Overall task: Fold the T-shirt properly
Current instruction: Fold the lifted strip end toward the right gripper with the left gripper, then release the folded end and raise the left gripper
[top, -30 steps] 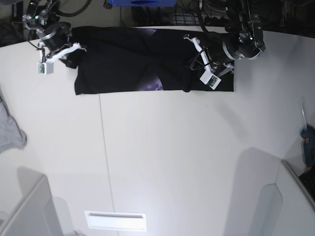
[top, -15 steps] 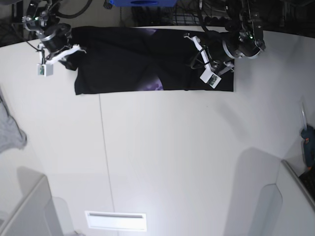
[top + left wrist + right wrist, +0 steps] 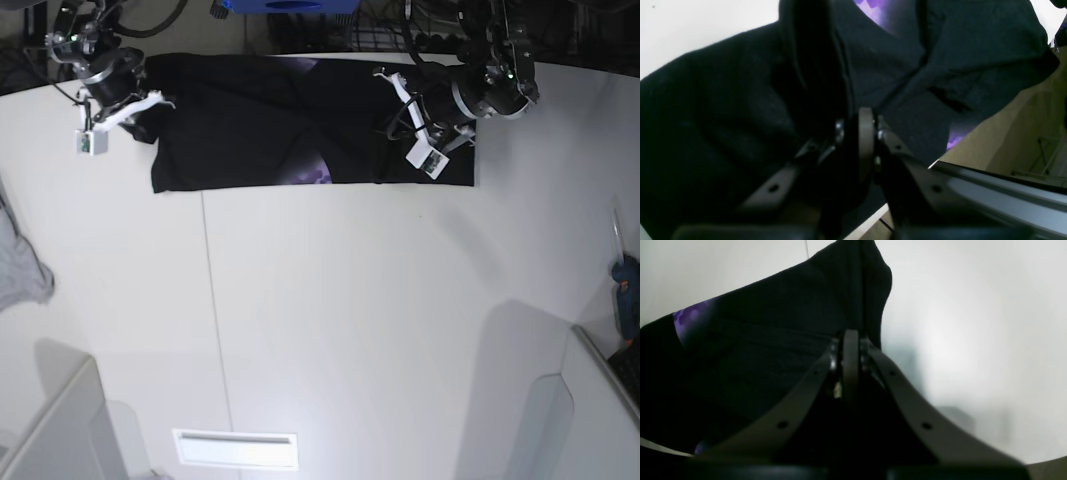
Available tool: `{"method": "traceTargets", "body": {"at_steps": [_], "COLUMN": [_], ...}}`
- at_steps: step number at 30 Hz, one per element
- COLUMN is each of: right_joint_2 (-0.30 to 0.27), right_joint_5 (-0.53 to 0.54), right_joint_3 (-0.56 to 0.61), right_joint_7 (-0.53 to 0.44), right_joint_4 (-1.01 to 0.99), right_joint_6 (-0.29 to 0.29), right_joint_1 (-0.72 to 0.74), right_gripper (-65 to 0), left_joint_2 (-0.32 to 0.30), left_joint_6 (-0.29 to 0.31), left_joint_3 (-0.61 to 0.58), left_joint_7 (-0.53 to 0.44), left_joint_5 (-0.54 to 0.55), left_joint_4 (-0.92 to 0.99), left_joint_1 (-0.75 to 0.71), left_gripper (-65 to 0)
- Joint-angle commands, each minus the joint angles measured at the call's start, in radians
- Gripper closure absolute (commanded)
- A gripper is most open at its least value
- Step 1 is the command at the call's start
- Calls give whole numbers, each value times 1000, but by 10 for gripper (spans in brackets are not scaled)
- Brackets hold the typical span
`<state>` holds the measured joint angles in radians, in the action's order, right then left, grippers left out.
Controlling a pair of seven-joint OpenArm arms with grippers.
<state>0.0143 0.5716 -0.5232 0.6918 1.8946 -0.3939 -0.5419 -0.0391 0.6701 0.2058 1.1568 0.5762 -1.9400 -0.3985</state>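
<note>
Black T-shirt [image 3: 270, 125] folds hide both pinched grips — print mostly covered.

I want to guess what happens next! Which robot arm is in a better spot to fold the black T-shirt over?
Probably the left gripper. It is shut on the T-shirt well inside the cloth, with shirt on both sides. The right gripper pinches only the end edge, so it looks better suited to anchoring.

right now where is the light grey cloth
In the base view the light grey cloth lies at the left edge of the white table, below and well apart from the black T-shirt.
</note>
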Motion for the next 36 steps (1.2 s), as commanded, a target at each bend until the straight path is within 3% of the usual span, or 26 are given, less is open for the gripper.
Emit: {"method": "traceTargets", "body": {"at_steps": [1, 13, 19, 22, 36], "right_joint_2": [-7, -7, -7, -7, -7], "right_joint_5": [14, 14, 14, 14, 14], "right_joint_3": [-4, -4, -4, -4, -4], "right_joint_7": [-19, -19, -19, -19, -19], "right_joint_4": [15, 15, 15, 15, 15], "right_joint_6": [-3, -3, -3, -3, -3], "right_joint_1": [-2, -4, -4, -4, -2], "right_gripper": [0, 0, 0, 0, 0], "left_joint_2": [-2, -5, -5, -3, 2], "left_joint_6": [3, 3, 3, 3, 3], "left_joint_3": [-1, -33, -84, -85, -88], "left_joint_7": [-14, -14, -14, -14, -16], "left_joint_5": [23, 23, 21, 21, 21], "left_joint_4": [-14, -14, -6, 1, 4], "left_joint_1": [2, 2, 6, 11, 37], "left_gripper": [0, 0, -262, -324, -337]}}
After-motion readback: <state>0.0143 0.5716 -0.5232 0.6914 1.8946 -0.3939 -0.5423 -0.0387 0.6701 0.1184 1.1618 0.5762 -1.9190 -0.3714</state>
